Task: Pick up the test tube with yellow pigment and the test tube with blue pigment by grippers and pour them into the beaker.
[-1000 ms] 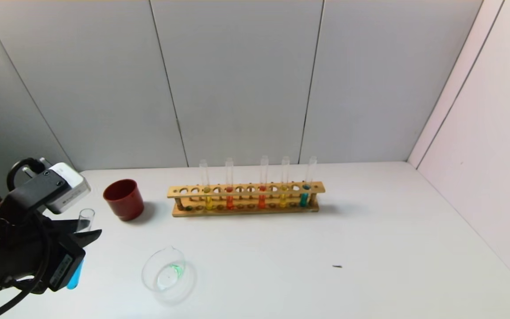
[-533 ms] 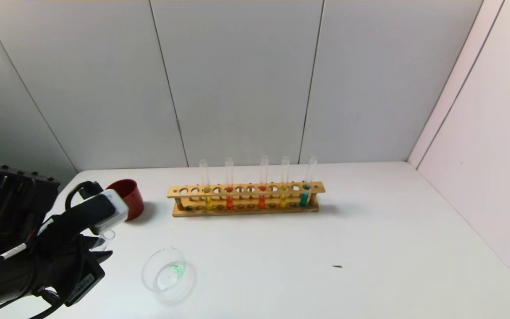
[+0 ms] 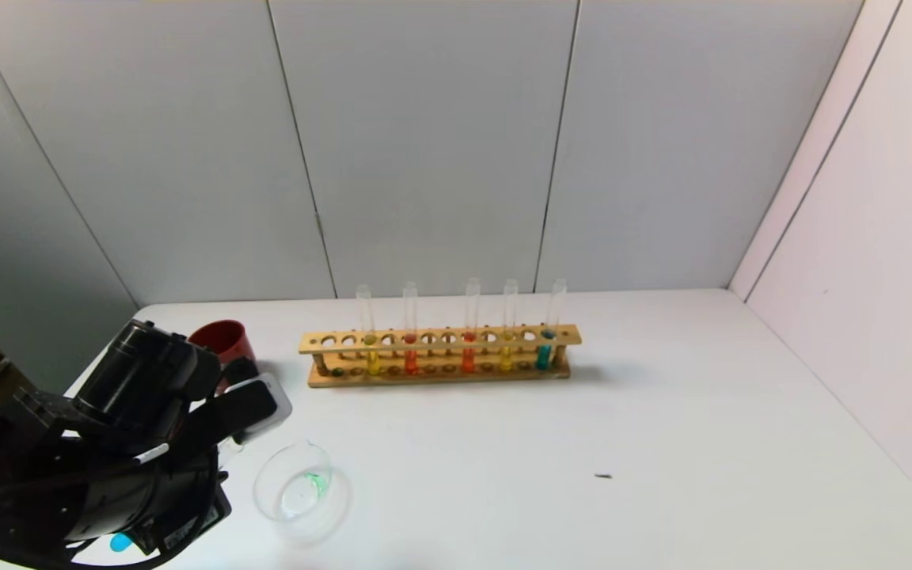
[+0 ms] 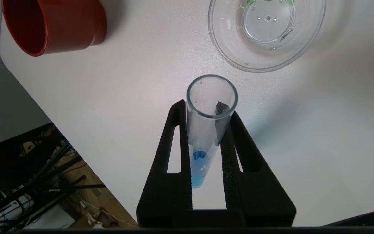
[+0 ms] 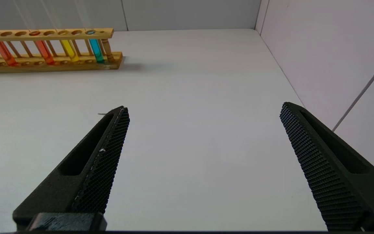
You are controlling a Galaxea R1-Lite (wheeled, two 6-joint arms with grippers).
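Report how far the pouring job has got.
Done: the left gripper has the test tube with blue pigment clamped, out of the wooden rack. In hand: the tube's mouth is near the beaker, blue liquid at its bottom. Left: pouring it, then the yellow tube in the rack; the right gripper is open, empty.

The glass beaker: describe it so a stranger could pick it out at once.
Start at the long wooden rack of tubes at the back of the white table. Come toward the robot and to its left, just beside the left gripper holding the blue tube. There sits the beaker: low, wide and clear, unlike the opaque red cup behind it.
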